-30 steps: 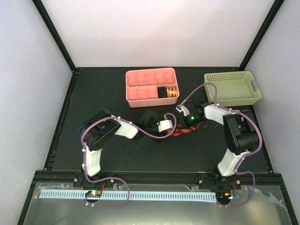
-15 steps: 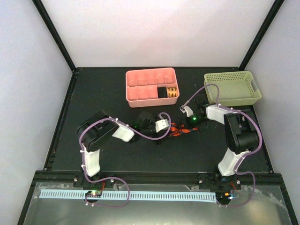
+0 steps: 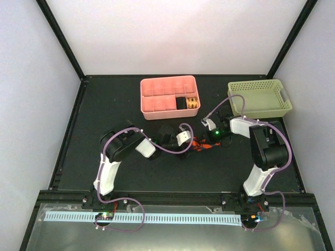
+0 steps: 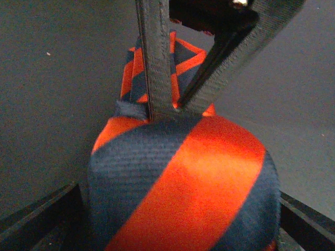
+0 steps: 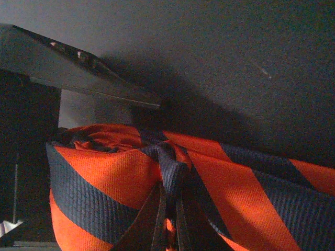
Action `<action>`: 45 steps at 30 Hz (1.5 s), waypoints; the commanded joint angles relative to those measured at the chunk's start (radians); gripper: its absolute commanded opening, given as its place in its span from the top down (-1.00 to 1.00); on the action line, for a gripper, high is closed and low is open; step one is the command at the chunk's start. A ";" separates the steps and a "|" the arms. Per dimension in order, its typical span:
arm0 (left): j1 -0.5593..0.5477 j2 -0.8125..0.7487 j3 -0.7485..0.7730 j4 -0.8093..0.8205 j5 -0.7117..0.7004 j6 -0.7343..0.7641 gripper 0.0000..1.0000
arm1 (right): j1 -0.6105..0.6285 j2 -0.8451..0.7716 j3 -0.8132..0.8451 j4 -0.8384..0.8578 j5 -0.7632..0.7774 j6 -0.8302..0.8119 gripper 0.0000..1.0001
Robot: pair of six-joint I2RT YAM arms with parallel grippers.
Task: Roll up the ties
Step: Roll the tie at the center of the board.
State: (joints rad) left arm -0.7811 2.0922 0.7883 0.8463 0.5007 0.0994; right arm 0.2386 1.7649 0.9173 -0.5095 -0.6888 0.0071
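The tie (image 3: 201,145) is orange-red with navy diagonal stripes and lies bunched on the black table between my two grippers. In the left wrist view its rolled end (image 4: 183,178) fills the space between the wide-apart jaws of my left gripper (image 4: 178,214), whose dark fingers (image 4: 36,222) flank the roll. My right gripper (image 5: 170,222) is shut, pinching a fold of the tie (image 5: 104,172). Its two fingers (image 4: 157,68) reach down onto the fabric just behind the roll. From above, the left gripper (image 3: 191,143) and right gripper (image 3: 205,137) nearly meet over the tie.
A pink compartment tray (image 3: 152,83) stands behind the grippers and holds a rolled tie (image 3: 192,103) at its right end. A pale green basket (image 3: 285,107) sits at the back right. Purple cables loop over both arms.
My left gripper's jaws have spread wider around the roll, and the left arm's elbow has swung right toward the tie. Less of the tie shows on the table. The right gripper has barely moved.
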 commanded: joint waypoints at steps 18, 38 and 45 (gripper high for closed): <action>-0.035 -0.096 0.024 -0.458 -0.209 0.217 0.18 | -0.008 -0.067 0.023 -0.097 -0.057 -0.084 0.06; -0.040 -0.078 0.074 -0.554 -0.227 0.247 0.07 | 0.050 -0.032 -0.029 -0.064 -0.094 -0.047 0.96; 0.009 -0.172 0.002 -0.422 -0.108 0.184 -0.63 | 0.044 -0.021 -0.038 -0.080 0.013 -0.035 0.97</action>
State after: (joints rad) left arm -0.8059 1.9713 0.8631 0.4500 0.3382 0.3119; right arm 0.2783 1.7245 0.9134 -0.5362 -0.8192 -0.0238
